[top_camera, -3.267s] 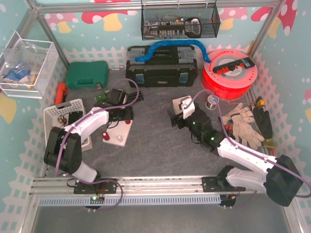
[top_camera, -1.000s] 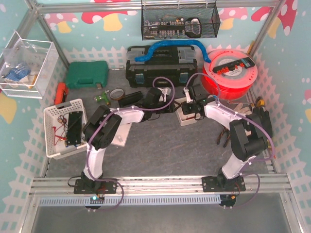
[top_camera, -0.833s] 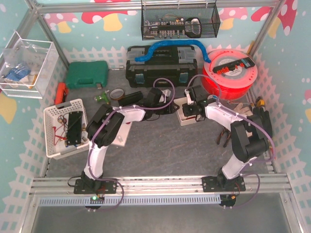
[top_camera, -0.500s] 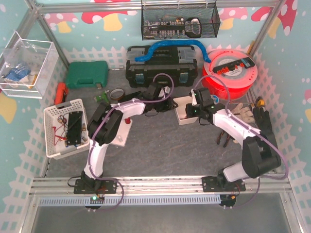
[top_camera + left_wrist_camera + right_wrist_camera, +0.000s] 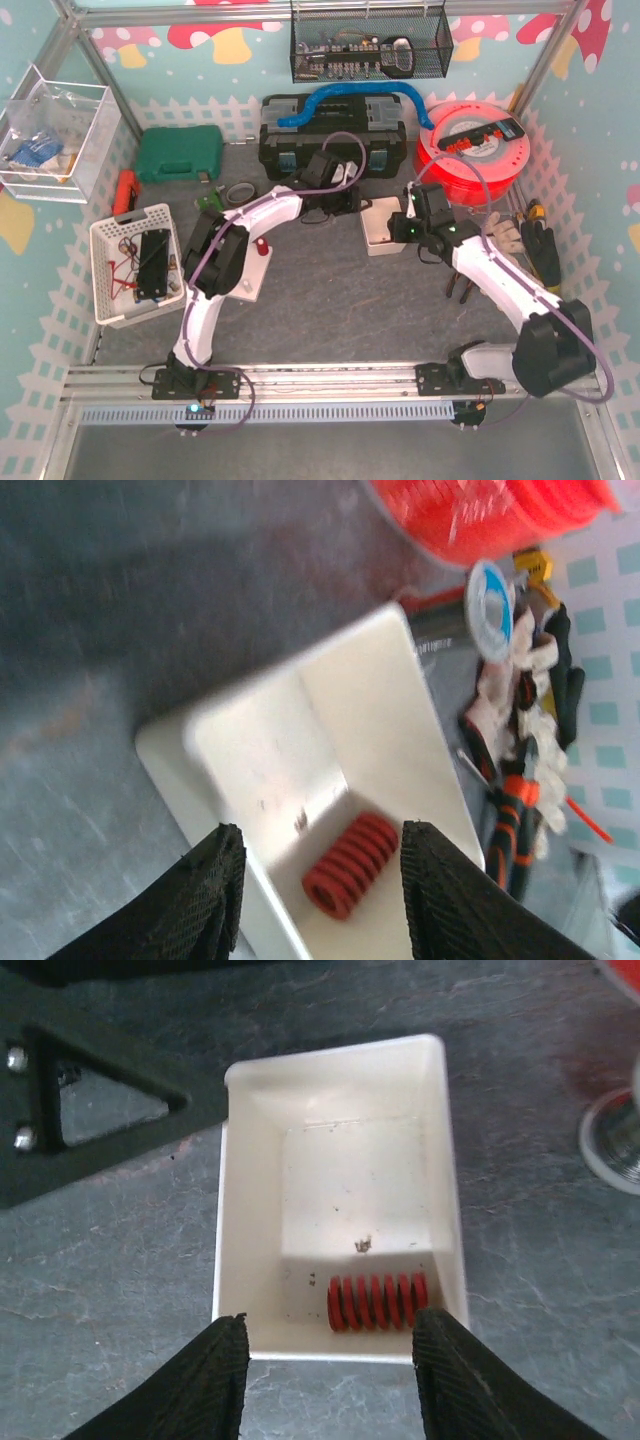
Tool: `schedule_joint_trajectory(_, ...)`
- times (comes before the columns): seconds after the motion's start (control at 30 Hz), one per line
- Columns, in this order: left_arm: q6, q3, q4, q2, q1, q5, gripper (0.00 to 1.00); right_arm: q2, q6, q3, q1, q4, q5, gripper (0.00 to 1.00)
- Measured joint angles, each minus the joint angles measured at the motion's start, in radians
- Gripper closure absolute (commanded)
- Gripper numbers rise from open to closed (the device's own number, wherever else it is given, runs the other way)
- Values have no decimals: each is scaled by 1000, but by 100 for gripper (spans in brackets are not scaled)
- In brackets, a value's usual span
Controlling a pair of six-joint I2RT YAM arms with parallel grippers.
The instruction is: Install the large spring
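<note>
Step in hand, as judged: picking up the spring for installation.

The white tray (image 5: 378, 236) stands on the tabletop (image 5: 330, 300) between the two arms. The red spring (image 5: 378, 1302) lies on its side inside it, against the wall nearest the right end effector (image 5: 328, 1360). The coil's axis runs in line with that end effector's closing direction. A quarter turn of the wrist would likely let the jaws close across the coil. Descend straight, clear of the wall, and close gently so the coil cannot roll.

The left arm (image 5: 270, 208) reaches far forward, with its end effector (image 5: 322, 865) over the tray, jaws apart and empty. The right arm (image 5: 490, 270) bends inward, wrist angled down over the tray, jaws moderately apart and empty. Neither appears to touch the spring, though height is hard to judge.
</note>
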Motion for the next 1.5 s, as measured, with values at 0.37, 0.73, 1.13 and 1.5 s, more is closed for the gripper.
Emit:
schedule_joint_trajectory(0.37,336,371,-101,166,15,-179,46,-100,87,-34,-33,-73,20,32)
schedule_joint_trajectory(0.73,383,443,-124,309,48,-58,44,109,185,11,-109,-114,-86,34)
schedule_joint_trajectory(1.13,331,380,-90,311,42,100,47,217,260,41,-163,-75,-135,39)
schedule_joint_trajectory(1.5,301,166,-79,197,1,84,70,303,295,150,-186,-22,-137,38)
